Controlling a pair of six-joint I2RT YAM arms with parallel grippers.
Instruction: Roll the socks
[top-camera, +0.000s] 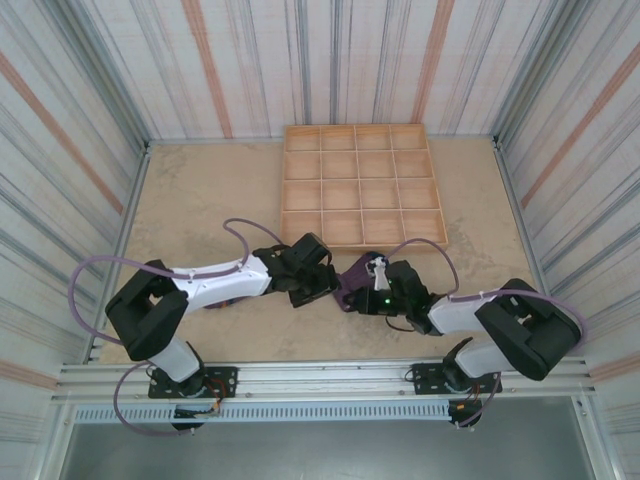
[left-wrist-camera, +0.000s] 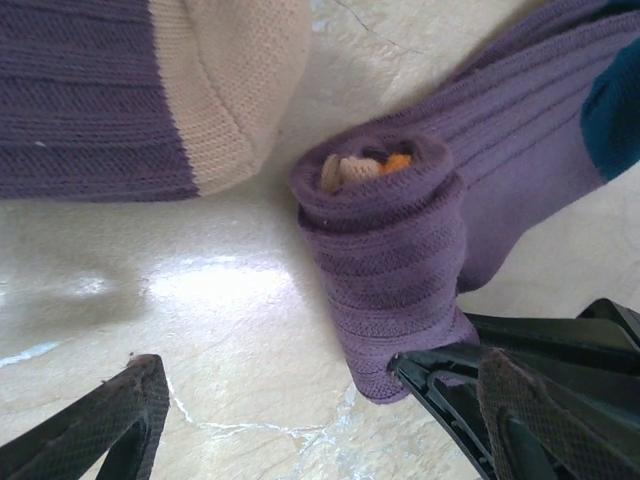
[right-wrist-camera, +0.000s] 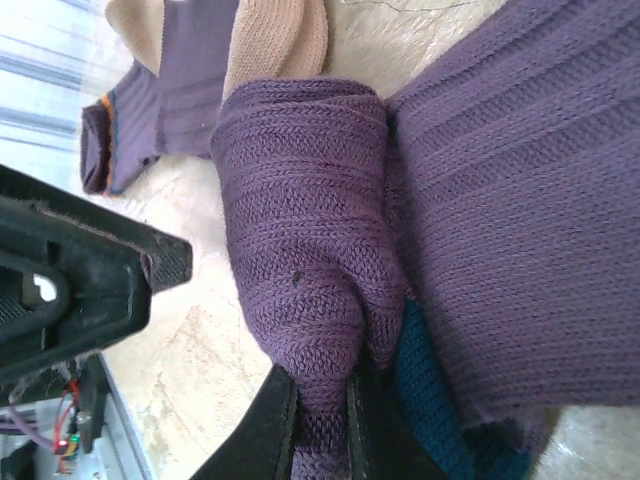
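On the surface (top-camera: 200, 200) the socks (top-camera: 350, 287) lie between both hands, partly rolled up. The right hand (right-wrist-camera: 322, 400) pinches the rolled end, while the left hand (left-wrist-camera: 280, 395) stands wide beside it, one finger (left-wrist-camera: 445, 378) perhaps touching the knit.

Nothing here can be read; no words, brand marks, labels or numbers stand on the socks (left-wrist-camera: 390, 260), which show only knit ribbing and blocks of colour; the wooden tray (top-camera: 362, 185) is plain wood; the tabletop (top-camera: 200, 200) has pale marbling; the walls (top-camera: 60, 120) bear only stripes.
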